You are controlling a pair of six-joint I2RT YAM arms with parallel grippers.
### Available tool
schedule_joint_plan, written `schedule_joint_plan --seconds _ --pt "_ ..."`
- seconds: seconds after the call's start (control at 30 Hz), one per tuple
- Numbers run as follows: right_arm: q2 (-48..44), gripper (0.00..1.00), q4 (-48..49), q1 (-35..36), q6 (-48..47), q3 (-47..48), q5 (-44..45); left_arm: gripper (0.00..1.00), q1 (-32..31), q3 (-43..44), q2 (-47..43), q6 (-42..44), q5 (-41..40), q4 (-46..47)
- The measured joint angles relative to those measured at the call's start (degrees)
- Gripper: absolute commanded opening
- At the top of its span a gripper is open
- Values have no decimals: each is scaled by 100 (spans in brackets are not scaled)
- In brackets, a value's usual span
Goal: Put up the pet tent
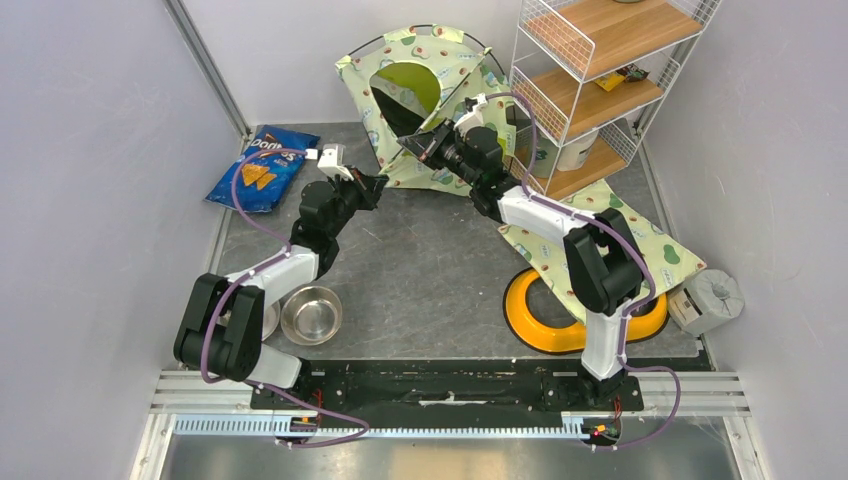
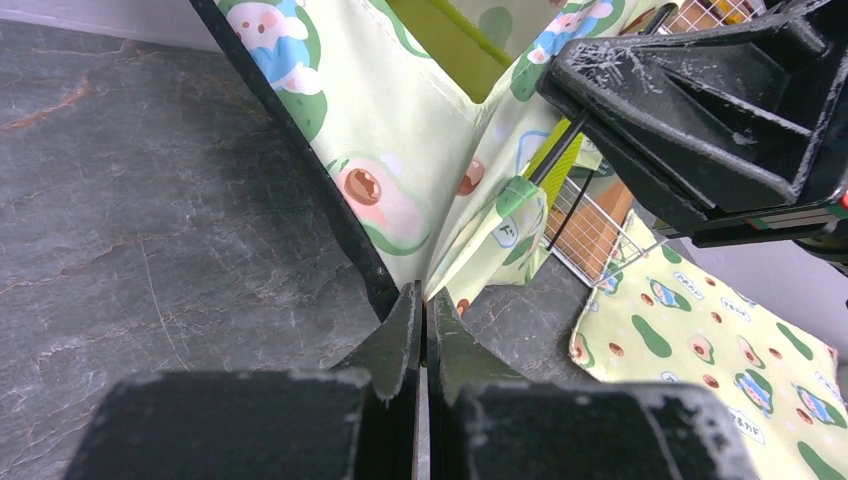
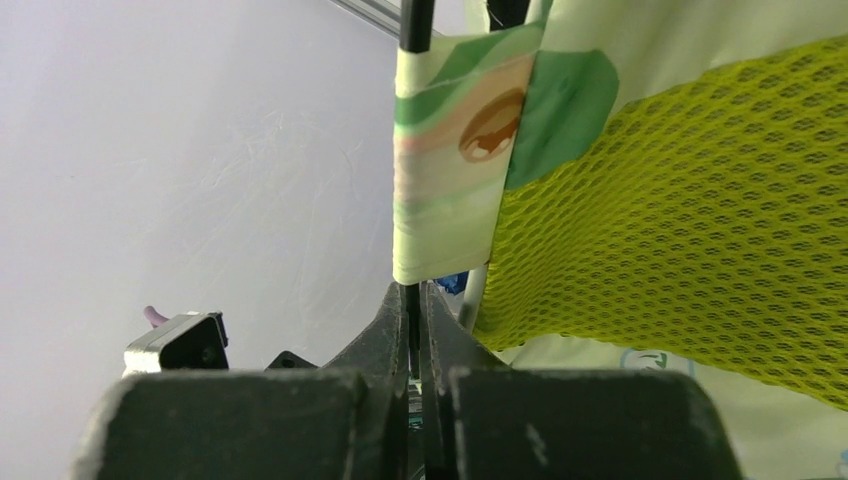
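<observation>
1. Standing at the far side of the tabletop (image 1: 430, 270), the pet tent (image 1: 415, 85) sits beside the wire shelf (image 1: 590, 80).
2. The right gripper (image 3: 414, 300) pinches a thin black pole (image 3: 415, 25) below its fabric sleeve.
3. The left gripper (image 2: 421, 315), jaws pressed together, meets the tent's lower corner.

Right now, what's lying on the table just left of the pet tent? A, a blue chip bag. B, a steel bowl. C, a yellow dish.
A: the blue chip bag lies flat just left of the pet tent, at the back of the scene.
</observation>
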Motion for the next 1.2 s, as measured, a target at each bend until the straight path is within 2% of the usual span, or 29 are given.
schedule_joint_plan --seconds 1.2 --pt "168 0 284 55 -503 -87 -162 2 103 160 26 22 118 -525"
